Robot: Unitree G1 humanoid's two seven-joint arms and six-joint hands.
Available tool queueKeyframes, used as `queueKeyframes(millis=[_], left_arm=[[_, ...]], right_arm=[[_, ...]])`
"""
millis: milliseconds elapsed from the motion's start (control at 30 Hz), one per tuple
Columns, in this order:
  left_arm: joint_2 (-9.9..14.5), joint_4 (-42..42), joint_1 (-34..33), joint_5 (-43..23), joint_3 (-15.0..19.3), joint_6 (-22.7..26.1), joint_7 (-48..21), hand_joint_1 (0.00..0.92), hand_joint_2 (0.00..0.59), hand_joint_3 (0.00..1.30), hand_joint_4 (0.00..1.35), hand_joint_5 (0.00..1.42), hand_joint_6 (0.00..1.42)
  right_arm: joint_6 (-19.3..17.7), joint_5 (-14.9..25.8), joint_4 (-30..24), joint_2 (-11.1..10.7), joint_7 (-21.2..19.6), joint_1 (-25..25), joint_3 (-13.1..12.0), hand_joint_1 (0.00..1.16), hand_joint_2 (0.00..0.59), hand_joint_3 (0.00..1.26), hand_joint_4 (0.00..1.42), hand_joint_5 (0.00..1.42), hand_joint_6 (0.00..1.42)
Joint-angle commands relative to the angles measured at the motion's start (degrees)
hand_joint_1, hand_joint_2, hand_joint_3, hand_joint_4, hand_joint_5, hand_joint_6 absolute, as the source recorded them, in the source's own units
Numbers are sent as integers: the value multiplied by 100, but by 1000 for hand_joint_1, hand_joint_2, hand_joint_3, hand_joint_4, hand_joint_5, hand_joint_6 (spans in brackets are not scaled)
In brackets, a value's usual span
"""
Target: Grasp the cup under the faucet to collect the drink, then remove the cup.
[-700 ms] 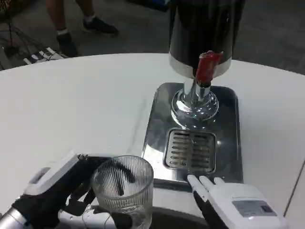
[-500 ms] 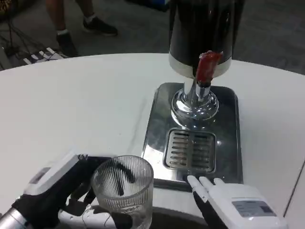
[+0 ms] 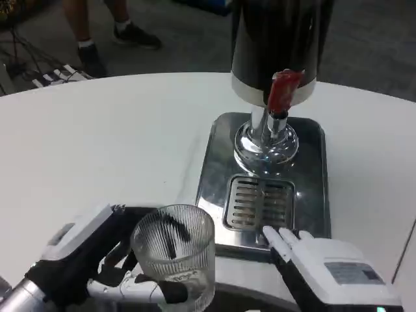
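Since before, cup slightly rightward.

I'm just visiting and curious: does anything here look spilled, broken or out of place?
Nothing spilled or broken. The left hand holds the glass upright at the table's near edge, not under the faucet over the tray.

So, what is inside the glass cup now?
Nothing visible: the glass cup looks empty. Through its ribbed wall show the dark fingers of the left hand holding it. The very bottom is cut off by the picture's edge.
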Motion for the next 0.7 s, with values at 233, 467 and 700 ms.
queueKeyframes(millis=[233, 467, 700], left_arm=[[-247, 563, -667, 352, -10, 166, 518, 537, 0, 1057, 1176, 1236, 1424], [-232, 1511, -1445, 858, -157, 213, 1089, 537, 0, 1057, 1176, 1236, 1424], [-220, 2482, -2302, 1432, -488, 304, 1746, 537, 0, 1057, 1176, 1236, 1424]], right_arm=[[98, 31, -114, 170, -363, 17, -210, 299, 405, 15, 0, 0, 72], [72, 24, -413, 244, -426, 418, -205, 296, 405, 19, 0, 0, 77], [57, 144, -545, 232, -499, 572, -303, 288, 397, 24, 0, 0, 91]])
